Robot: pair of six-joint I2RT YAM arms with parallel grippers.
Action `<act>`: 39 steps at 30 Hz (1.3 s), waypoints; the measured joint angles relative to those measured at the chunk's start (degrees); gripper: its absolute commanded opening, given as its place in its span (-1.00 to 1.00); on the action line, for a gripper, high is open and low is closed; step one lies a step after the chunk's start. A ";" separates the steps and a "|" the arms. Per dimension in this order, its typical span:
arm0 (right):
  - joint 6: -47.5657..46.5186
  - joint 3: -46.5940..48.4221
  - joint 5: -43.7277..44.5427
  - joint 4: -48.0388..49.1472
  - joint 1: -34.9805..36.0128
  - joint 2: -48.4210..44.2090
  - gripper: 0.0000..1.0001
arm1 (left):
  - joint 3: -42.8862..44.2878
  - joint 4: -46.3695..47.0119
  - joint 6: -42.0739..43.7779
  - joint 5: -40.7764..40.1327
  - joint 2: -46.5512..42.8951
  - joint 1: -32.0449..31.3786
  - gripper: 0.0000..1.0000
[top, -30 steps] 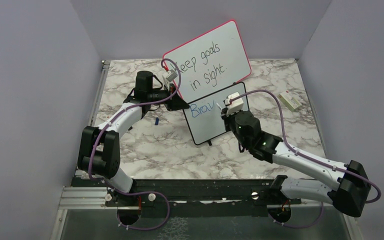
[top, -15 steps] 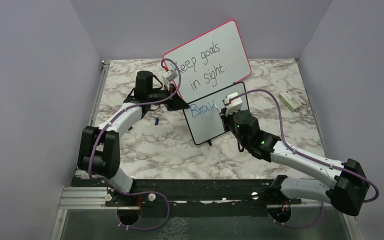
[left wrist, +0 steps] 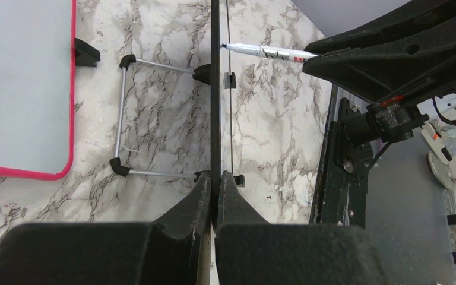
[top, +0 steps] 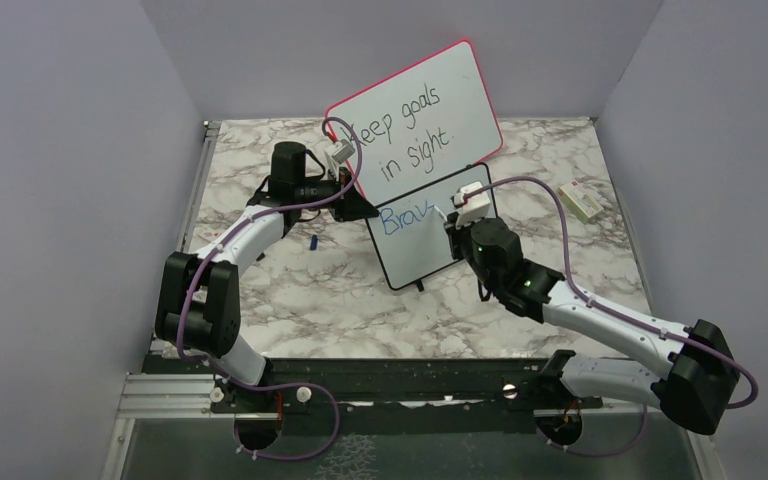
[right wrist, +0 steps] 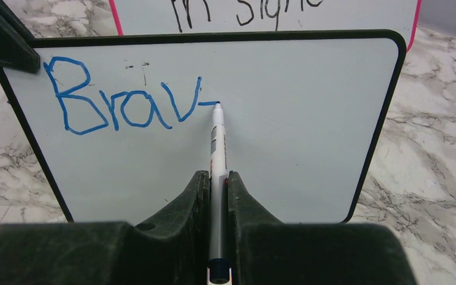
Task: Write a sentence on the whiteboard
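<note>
Whiteboard (top: 415,255) stands tilted up on its little feet around the middle of the desk (top: 310,290), just in front of the larger pink-framed board (top: 420,110) at the far edge. The left gripper (left wrist: 215,183) is clamped on the whiteboard's thin black frame at its upper left corner, a finger on either face. The right gripper (right wrist: 217,178) faces the writing side from the near right, closed on a marker (right wrist: 217,148) that points straight out between its fingers. The marker's tip touches the board at the end of a short blue stroke just right of the sentence (right wrist: 122,101), which so far reads "Brav". A small blue cap (top: 314,241) lies on the desk left of the whiteboard.
</note>
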 measured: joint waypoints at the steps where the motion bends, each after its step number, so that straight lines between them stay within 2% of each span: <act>1: 0.00 -0.02 0.04 0.00 -0.11 -0.02 -0.99 | 0.00 0.00 0.00 0.00 0.00 0.00 -1.00; 39: -2.64 0.44 -0.72 2.08 -1.14 0.70 -0.99 | 0.11 -0.70 0.11 0.00 0.02 0.00 -1.00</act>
